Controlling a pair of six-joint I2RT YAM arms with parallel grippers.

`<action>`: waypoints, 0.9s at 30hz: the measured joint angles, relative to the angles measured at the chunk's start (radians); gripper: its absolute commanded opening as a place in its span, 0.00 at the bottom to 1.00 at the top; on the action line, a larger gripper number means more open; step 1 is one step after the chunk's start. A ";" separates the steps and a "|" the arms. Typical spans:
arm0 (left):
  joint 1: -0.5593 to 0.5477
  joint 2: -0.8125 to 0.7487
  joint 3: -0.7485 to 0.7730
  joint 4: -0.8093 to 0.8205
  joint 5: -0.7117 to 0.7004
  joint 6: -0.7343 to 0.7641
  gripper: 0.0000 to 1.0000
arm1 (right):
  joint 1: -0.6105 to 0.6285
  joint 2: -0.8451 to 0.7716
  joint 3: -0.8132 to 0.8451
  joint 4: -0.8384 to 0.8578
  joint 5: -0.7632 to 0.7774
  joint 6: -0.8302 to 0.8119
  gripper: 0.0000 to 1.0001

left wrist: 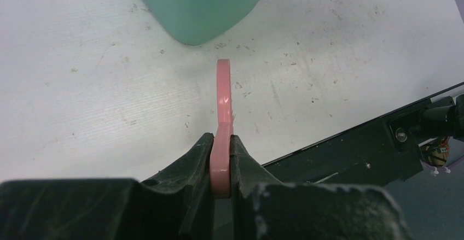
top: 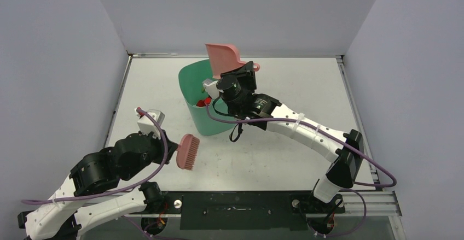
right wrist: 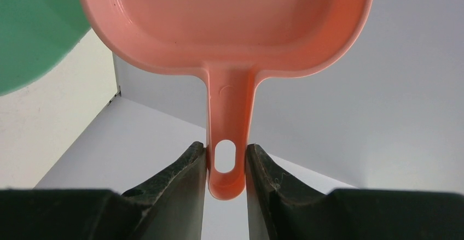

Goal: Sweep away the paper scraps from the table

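Observation:
My right gripper [top: 247, 68] [right wrist: 225, 158] is shut on the handle of the pink dustpan [top: 223, 58] [right wrist: 230, 16]. It holds the pan tipped up over the far rim of the green bin [top: 203, 100]. Red paper scraps [top: 203, 102] show inside the bin; I see no scraps on the white table [top: 295, 81]. The pan's inside looks empty in the right wrist view. My left gripper [top: 173, 149] [left wrist: 221, 148] is shut on the handle of the pink brush [top: 188, 151] [left wrist: 223, 100], held well above the table in front of the bin.
The green bin [left wrist: 202, 5] [right wrist: 33, 32] stands at the table's middle. Grey walls close in the left, back and right sides. A black metal rail [top: 235, 202] [left wrist: 361, 147] runs along the near edge between the arm bases.

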 measured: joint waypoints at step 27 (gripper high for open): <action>0.000 -0.058 -0.376 0.430 0.061 -0.083 0.00 | -0.685 -0.250 -0.011 -0.359 -0.620 0.556 0.06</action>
